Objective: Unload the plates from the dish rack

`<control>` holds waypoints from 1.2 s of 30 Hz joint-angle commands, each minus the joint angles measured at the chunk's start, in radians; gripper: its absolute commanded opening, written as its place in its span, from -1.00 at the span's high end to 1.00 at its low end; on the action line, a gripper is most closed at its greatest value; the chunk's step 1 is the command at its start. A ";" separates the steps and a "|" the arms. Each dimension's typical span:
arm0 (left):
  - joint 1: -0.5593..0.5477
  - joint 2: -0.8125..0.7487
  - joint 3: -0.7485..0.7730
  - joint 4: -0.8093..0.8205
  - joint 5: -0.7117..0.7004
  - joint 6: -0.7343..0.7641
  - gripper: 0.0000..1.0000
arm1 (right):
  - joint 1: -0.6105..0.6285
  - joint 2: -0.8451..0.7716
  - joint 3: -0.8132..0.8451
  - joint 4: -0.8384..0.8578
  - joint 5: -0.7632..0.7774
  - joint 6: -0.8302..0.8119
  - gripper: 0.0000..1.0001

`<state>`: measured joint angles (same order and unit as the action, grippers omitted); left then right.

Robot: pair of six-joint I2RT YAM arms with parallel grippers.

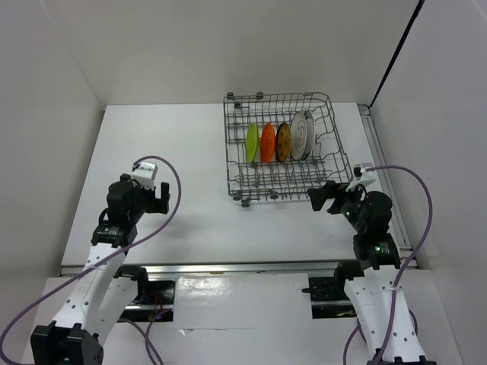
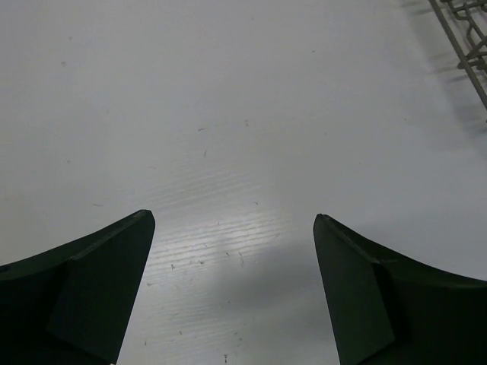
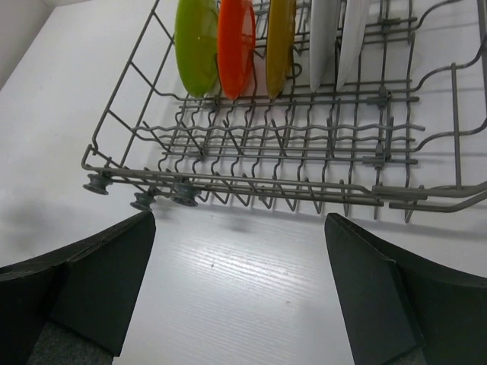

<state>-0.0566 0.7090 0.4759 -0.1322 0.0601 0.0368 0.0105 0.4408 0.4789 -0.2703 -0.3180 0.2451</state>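
The grey wire dish rack [image 1: 335, 152] stands at the back right of the table and holds plates on edge in a row: lime green [image 1: 251, 142], orange [image 1: 267, 142], yellow-brown [image 1: 283, 141], and white ones [image 1: 302, 136] at the right. The right wrist view shows the rack's near rail [image 3: 251, 181], the green plate [image 3: 195, 44], orange plate [image 3: 234, 44], yellow-brown plate [image 3: 280, 38] and two white plates [image 3: 335, 34]. My right gripper [image 1: 326, 198] [image 3: 240, 220] is open and empty, just in front of the rack's near right corner. My left gripper [image 1: 158, 196] [image 2: 234, 220] is open and empty, over bare table far left of the rack.
White walls enclose the table on the left, back and right. A metal rail [image 1: 384, 182] runs along the right table edge. The rack's small wheels [image 3: 141, 200] sit above the table. A rack corner [image 2: 468, 46] shows at the top right of the left wrist view.
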 commanded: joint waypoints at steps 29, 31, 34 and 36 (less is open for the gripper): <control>0.023 0.716 1.289 -0.587 0.147 0.058 -1.00 | -0.010 1.265 1.254 0.088 0.242 -0.454 -1.00; 0.023 0.741 1.278 -0.564 0.204 0.121 -1.00 | -0.035 1.276 1.281 0.092 0.086 -0.397 -0.97; 0.023 0.788 1.247 -0.506 0.181 0.097 -1.00 | -0.067 1.311 1.299 0.077 0.015 -0.280 -0.72; 0.023 0.831 1.283 -0.530 0.220 0.106 -1.00 | -0.067 1.334 1.313 -0.006 -0.007 -0.281 -0.70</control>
<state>-0.0380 1.4807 1.7302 -0.6434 0.2199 0.1505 -0.0551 1.7493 1.7348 -0.1787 -0.1909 -0.1097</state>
